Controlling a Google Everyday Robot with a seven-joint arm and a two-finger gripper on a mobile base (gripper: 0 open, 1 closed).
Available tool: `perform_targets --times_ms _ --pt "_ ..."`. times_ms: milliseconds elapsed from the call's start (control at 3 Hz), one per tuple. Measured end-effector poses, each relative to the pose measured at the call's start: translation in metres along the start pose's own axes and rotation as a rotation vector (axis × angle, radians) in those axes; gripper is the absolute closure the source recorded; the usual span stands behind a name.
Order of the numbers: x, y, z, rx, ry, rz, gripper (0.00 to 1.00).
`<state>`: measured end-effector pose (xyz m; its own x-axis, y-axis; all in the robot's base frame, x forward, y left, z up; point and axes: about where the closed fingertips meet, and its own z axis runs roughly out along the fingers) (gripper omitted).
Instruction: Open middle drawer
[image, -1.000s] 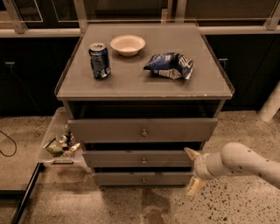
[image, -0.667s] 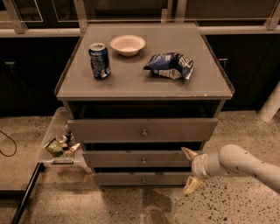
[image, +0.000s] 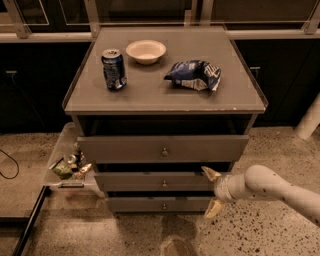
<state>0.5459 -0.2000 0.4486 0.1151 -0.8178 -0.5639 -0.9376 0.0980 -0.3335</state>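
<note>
Because the wide-spread claw (image: 211, 191) sits right of the knob (image: 164, 183) on the middle drawer (image: 135, 182), closing may catch nothing.

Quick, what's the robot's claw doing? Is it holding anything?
Gripper: open, holding nothing, fingers spread by the right end of the middle drawer.

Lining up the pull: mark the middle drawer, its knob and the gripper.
Wide grey-brown middle drawer (image: 130, 182): camera view, left half of its front.
Small round metal knob (image: 164, 184): camera view, its centre.
Two-finger gripper (image: 207, 193): camera view, midway between its open fingers, at the drawer's right end.
</note>
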Motion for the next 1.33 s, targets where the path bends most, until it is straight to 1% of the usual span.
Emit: perform_targets --times_ms 333,1000,1333 --pt "0.008 -0.01 0.012 -0.02 -0.003 -0.029 0.0" --pt "0.022 -0.034 0.029 -0.036 0.016 -0.074 0.0" --pt "0.029 -0.039 0.04 -0.034 0.062 -0.088 0.0"
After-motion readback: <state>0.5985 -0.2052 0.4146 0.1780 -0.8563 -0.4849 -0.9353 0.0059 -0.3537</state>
